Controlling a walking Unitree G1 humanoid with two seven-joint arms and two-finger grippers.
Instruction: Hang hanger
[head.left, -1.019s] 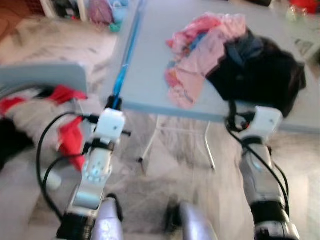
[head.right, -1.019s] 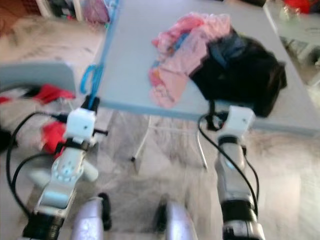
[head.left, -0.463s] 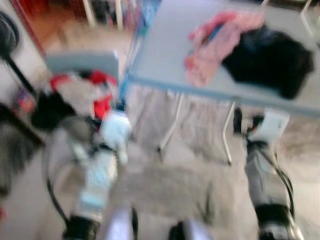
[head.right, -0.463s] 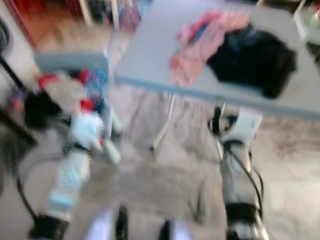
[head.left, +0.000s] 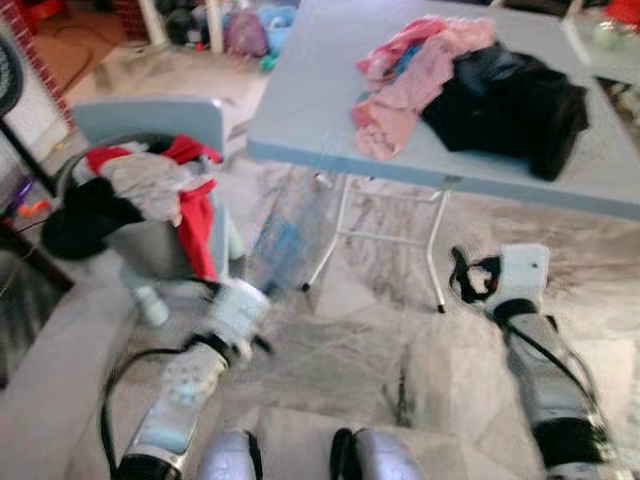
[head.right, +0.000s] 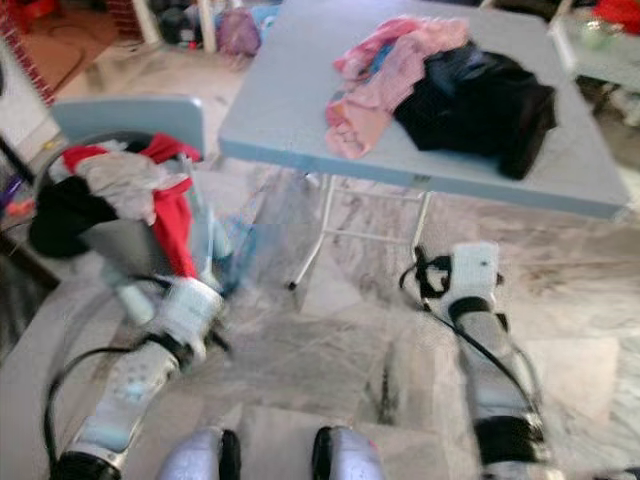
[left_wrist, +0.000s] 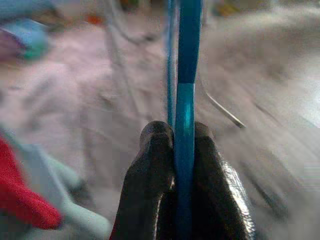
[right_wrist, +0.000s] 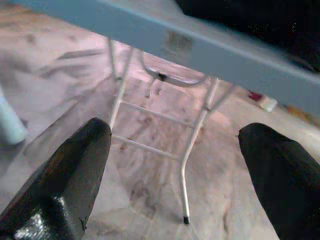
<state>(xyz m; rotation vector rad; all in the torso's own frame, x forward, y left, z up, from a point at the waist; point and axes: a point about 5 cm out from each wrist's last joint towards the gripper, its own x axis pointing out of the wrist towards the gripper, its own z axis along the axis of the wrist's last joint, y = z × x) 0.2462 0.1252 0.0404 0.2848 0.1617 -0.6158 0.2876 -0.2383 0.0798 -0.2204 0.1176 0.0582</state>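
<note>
A blue hanger is pinched between the pressed-together black fingers of the left gripper; in the left wrist view its thin blue bar runs straight out from the fingertips. In the head views the hanger is seen only as a blurred blue smear just ahead of the left arm, low over the marble floor, between the chair and the table legs. The chair is heaped with red, grey and black clothes. A grey folding table stands beyond, with a pink garment pile touching a black garment on top. The right gripper is held with its fingers spread wide apart, nothing between them, pointed at the table's white legs below the table edge. The right arm is seen in front of the table, near its front edge.
</note>
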